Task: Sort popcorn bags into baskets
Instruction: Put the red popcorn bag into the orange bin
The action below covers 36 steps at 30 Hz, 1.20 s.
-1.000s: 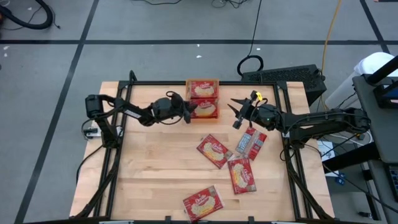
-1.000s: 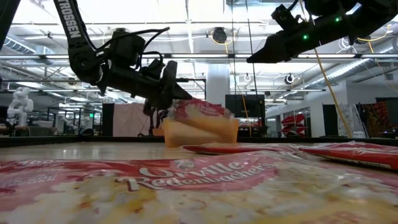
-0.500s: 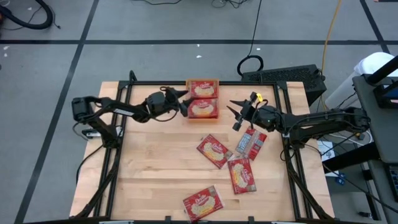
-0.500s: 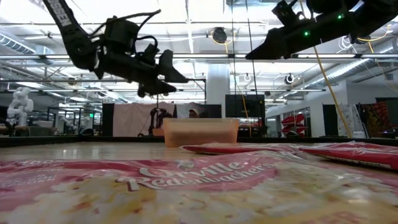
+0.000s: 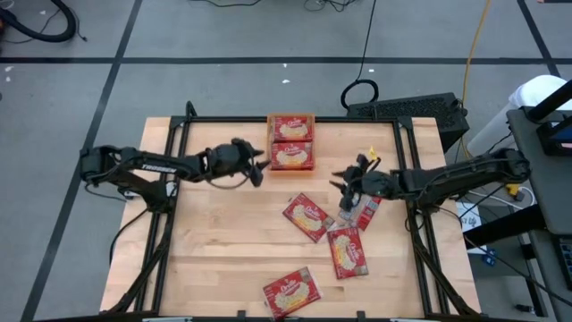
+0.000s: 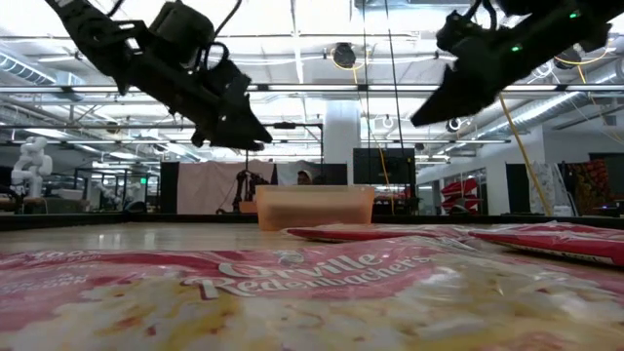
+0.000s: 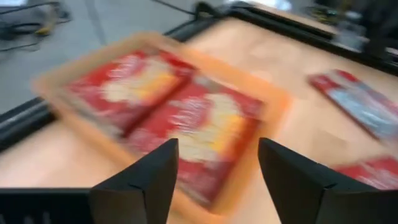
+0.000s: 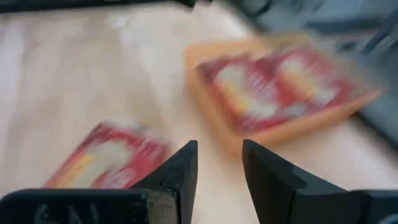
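- A pale wooden table [image 5: 223,241] framed by black rails carries the whole scene, with a shallow translucent orange rectangular plastic tray [image 5: 291,117] at the middle of its far edge serving as the landmark.
- Two dark six-joint arms flank the tray: the left arm [image 5: 143,165] reaches in from the tray's left, the right arm [image 5: 456,176] from well off to its right.
- The left gripper [image 5: 260,167] hangs in the air just beside the tray's near left corner, its two fingers spread apart and holding nothing.
- The right gripper [image 5: 343,186] hovers to the tray's near right, above a packet lying grey printed back up [image 5: 365,207]; its fingers stand apart, empty.
- Two flat red popcorn packets [image 5: 291,143] lie side by side inside the tray, filling it, yellow popcorn pictures up.
- Three more red packets rest on the wood on the near side of the tray: one [image 5: 307,217] nearest it, one [image 5: 347,252] farther, and one [image 5: 291,292] farthest, by the table's near edge.
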{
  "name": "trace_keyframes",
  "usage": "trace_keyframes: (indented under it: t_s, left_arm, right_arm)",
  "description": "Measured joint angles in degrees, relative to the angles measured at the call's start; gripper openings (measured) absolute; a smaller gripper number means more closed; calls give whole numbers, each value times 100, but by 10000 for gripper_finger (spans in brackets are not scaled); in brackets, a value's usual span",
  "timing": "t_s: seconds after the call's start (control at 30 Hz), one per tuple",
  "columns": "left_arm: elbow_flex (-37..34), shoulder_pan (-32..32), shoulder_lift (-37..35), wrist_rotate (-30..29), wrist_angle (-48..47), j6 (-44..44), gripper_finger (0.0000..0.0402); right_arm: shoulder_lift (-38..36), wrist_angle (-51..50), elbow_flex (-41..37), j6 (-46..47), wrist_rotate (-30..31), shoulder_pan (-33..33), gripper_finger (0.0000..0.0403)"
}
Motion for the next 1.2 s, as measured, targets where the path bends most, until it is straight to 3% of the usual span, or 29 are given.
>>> trace_keyframes:
  t_s: [0.23, 0.5, 0.63, 0.8, 1.03, 1.2]
  left_arm:
    - [-12, -1186, 49, -4, 125, 44, 196]
    - [-7, -2125, 530, -177, 335, 142, 219]
    - [-17, -2242, 1140, -35, 861, 302, 205]
    - [125, -2230, 1979, 127, 1722, 482, 159]
    - [732, -2073, 2948, 150, 1594, 803, 90]
    - [873, -1953, 3300, 214, 1615, 647, 51]
  right_arm:
    - [619, -577, 10, 2016, -1008, 572, 119]
    - [1764, -485, 8, 3632, -1938, 828, 119]
    - [2094, -299, 7, 4033, -2179, 762, 124]
    - [2286, -185, 8, 4275, -2188, 704, 164]
    - [2441, 395, 6, 4347, -2259, 666, 221]
    - [2510, 515, 6, 4402, -2456, 662, 210]
